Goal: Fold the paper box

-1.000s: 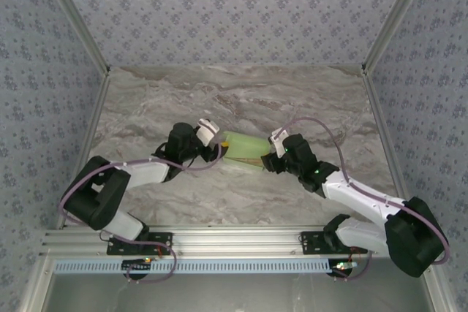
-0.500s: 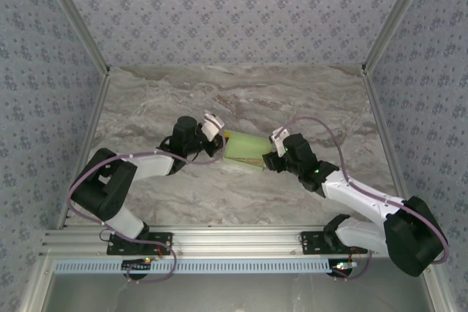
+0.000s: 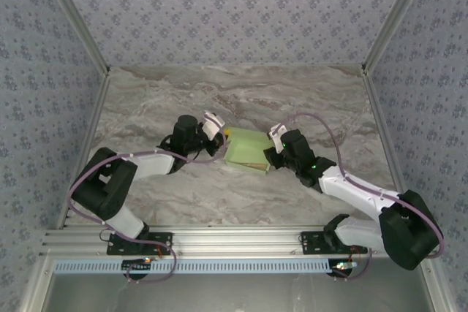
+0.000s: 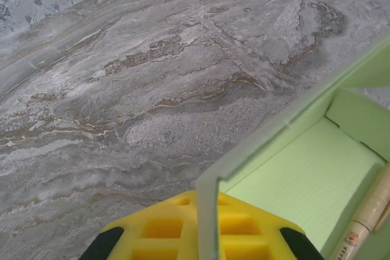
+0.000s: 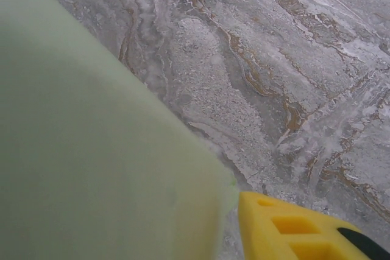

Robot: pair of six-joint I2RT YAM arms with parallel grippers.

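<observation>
My left gripper was clenched on a wall of the paper box; my right gripper sat at the box's other end, its grip unclear.

The grey-veined marble worktop carried the pale green box near its middle, between my two arms, its left end at my left gripper and its right end at my right one. From my left wrist, a thin upright card wall ran between my yellow fingers. The open inside of the box lay to the right of it, with a thin tan stick lying inside. From my right wrist, blurred green card covered the left side, and one yellow finger showed just beside its lower corner. I could not tell whether that gripper was closed on the card or free of it.
</observation>
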